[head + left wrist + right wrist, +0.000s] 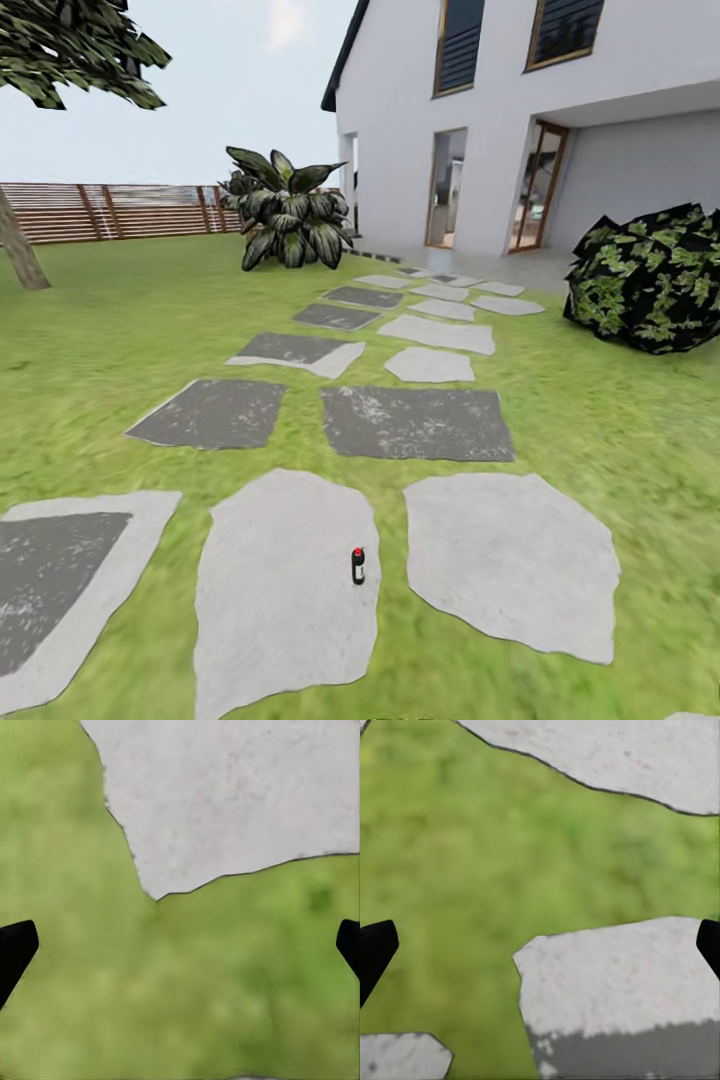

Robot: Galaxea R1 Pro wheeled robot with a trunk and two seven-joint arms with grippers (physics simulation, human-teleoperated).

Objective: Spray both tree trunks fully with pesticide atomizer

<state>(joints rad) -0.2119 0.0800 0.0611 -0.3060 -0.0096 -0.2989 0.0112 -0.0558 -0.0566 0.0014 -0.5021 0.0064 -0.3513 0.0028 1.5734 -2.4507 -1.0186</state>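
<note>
The pesticide atomizer [358, 566], a small dark bottle with a red cap, stands upright on the right edge of a pale stepping stone [285, 590] near the bottom of the head view. One tree [20, 250] with a grey-brown leaning trunk rises at the far left, in front of the fence. My left gripper [181, 945] hangs open over grass beside a pale stone. My right gripper [540, 945] is open too, above grass and a stone edge. Nothing lies between either pair of fingers.
A path of grey and pale stepping stones [415, 422] runs across the lawn toward a white house [520, 120]. A broad-leaved plant [288, 212] stands by the house corner, a dark bush [650, 280] at the right. A brown slat fence [110, 210] closes the far left.
</note>
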